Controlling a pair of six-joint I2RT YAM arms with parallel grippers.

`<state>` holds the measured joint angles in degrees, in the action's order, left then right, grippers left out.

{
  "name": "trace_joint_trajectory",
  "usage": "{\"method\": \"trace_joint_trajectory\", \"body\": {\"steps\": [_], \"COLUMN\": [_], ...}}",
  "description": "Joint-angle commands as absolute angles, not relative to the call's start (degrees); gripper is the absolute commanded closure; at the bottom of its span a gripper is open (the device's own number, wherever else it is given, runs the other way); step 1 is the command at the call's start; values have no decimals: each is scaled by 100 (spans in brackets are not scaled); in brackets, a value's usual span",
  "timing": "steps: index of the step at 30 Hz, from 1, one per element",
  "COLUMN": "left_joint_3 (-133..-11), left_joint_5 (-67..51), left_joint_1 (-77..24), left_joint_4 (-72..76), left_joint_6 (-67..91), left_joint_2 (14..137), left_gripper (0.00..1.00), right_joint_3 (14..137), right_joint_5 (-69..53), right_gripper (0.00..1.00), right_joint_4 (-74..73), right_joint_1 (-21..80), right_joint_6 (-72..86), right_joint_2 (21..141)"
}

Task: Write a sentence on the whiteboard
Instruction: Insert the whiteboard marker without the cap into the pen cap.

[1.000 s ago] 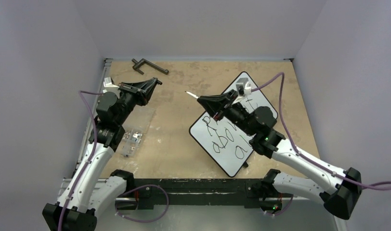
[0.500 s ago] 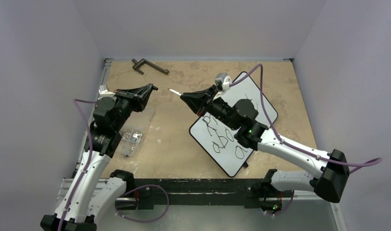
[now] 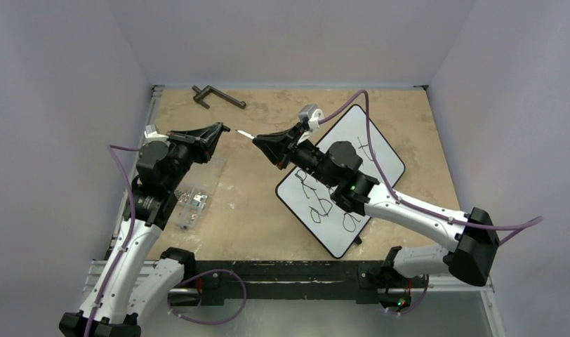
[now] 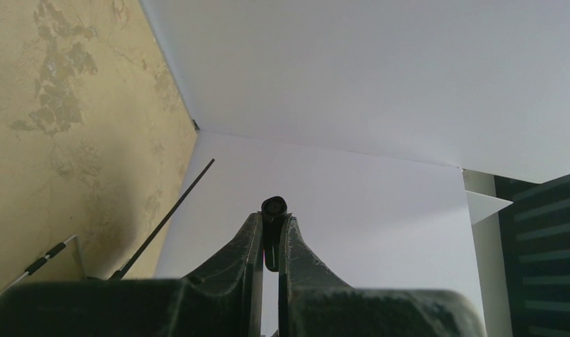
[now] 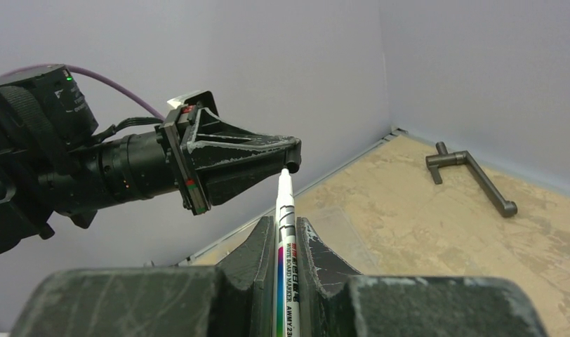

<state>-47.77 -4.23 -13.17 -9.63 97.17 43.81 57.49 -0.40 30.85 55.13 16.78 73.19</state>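
The whiteboard lies tilted on the table at right centre. The sentence is in black marker, partly hidden by my right arm. My right gripper is shut on a white whiteboard marker and holds it in the air left of the board, tip pointing left. In the right wrist view the marker sits between the fingers, its tip right at my left gripper. My left gripper is shut on a small black cap, raised and facing the marker.
A dark metal crank handle lies at the back left of the table, and it also shows in the right wrist view. A clear plastic sheet with small parts lies under the left arm. Grey walls close in on three sides.
My right arm has swung left off the whiteboard, carrying the marker up to the left gripper. The left gripper turned slightly toward it, then held still.
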Motion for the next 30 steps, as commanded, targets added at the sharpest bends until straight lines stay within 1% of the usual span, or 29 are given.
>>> {"method": "trace_joint_trajectory", "body": {"steps": [1,30], "left_joint_3": [-4843,-4755], "left_joint_5": [-403,-527], "left_joint_1": [-1276,-1248], "left_joint_4": [-772,-667], "left_joint_6": [9834,9899], "left_joint_2": [4389,4540], "left_gripper": [100,100], "right_joint_3": [6053,6292], "right_joint_5": [123,298], "right_gripper": [100,100], "right_joint_4": [3287,3287], "right_joint_1": [5561,5599], "right_joint_6": [1563,1521], "right_joint_2": [7392,7830]}}
